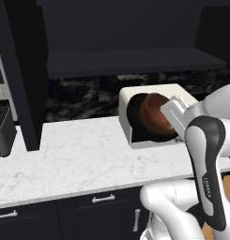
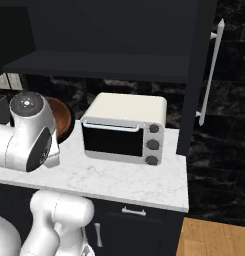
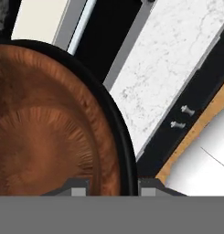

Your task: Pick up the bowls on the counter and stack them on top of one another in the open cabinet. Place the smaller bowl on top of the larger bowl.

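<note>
Here we count one bowl (image 1: 151,115), reddish-brown inside with a black band round its edge; we cannot tell whether that band is its own outer wall or a second bowl behind it. It stands tilted on edge just beside the left end of the toaster oven (image 2: 124,130), over the counter (image 1: 74,154), its hollow turned toward the arm. Whether it touches the counter we cannot tell.

In the hand view the gripper (image 3: 112,187) is clenched on the bowl's rim: one finger tip lies inside the brown hollow, the other outside the black band.

We count one toaster oven, cream on top with a grey front, one dark glass door and three round knobs (image 2: 153,144) in a column at its right. Above the oven runs one open cabinet (image 1: 130,61), dark, with one flat shelf. To the right of the oven one long white handle (image 2: 211,70) stands upright on a tall dark panel. Below the oven we count one flat silver drawer handle (image 2: 134,211).

Small lettering on the arm's dark link (image 1: 208,185) is too fine to read.
</note>
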